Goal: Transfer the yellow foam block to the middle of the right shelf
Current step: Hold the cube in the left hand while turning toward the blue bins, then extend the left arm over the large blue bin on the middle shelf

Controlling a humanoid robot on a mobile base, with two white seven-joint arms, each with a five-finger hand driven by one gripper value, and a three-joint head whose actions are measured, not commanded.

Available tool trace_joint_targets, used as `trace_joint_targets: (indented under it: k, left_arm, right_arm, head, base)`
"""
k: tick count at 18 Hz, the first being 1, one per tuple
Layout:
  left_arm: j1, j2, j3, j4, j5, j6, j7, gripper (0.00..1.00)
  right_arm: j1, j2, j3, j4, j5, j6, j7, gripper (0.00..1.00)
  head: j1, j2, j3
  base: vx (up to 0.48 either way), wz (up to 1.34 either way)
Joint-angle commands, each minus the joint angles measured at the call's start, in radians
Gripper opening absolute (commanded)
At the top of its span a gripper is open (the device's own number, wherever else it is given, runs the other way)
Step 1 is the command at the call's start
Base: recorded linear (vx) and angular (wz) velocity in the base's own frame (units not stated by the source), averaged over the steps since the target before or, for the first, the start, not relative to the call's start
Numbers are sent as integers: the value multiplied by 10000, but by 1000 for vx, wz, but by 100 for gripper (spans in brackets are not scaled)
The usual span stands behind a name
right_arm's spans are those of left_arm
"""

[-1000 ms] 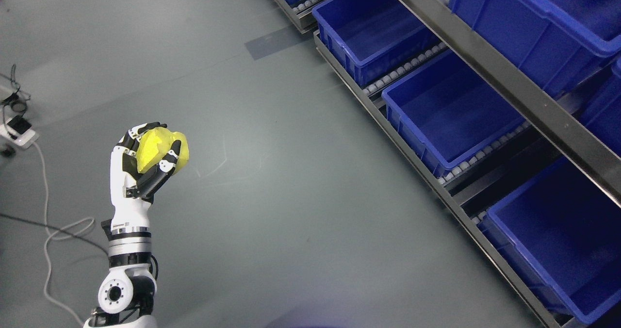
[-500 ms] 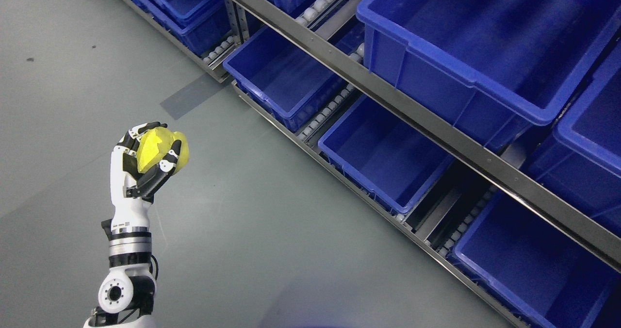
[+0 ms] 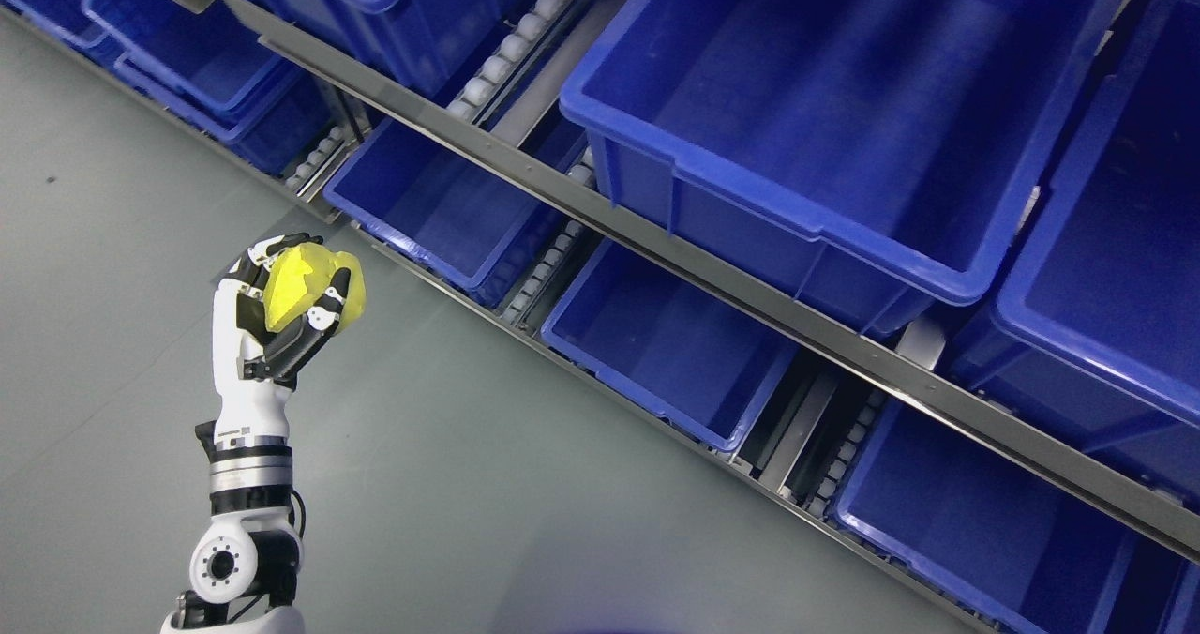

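Yellow foam block (image 3: pixel 298 287) sits clasped in the raised left hand's (image 3: pixel 272 320) curled fingers.

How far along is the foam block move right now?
Done: the left hand is shut on the yellow foam block, held up over the grey floor. In hand: the carry; the shelf rack with its blue bins fills the upper right of the head view. Left: bring the block over to the shelf and release it there; none of the bins in view holds it yet.
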Motion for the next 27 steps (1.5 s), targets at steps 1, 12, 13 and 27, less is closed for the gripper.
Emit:
trace_joint_targets:
  k: [1, 12, 13, 27]
  left_arm:
    - [-597, 175, -3, 2, -32, -201, -200, 0]
    - [-3143, 307, -80, 2, -169, -676, -1167, 0]
    - [-3449, 307, -201, 63, -383, -646, -1167, 0]
    - [-7378, 185, -1981, 1720, -2209, 994, -1731, 0]
  right_arm:
    - [14, -175, 0, -175, 31, 8, 5, 100]
    - [14, -175, 0, -175, 31, 8, 5, 100]
    - [14, -175, 0, -175, 31, 8, 5, 100]
    - [14, -175, 0, -175, 31, -7, 5, 100]
  head:
    - [0, 0, 0]
    - [0, 1, 0]
    - [0, 1, 0]
    - [0, 4, 0]
  base:
    - [128, -288]
    - [105, -229]
    - [63, -141]
    - [16, -57]
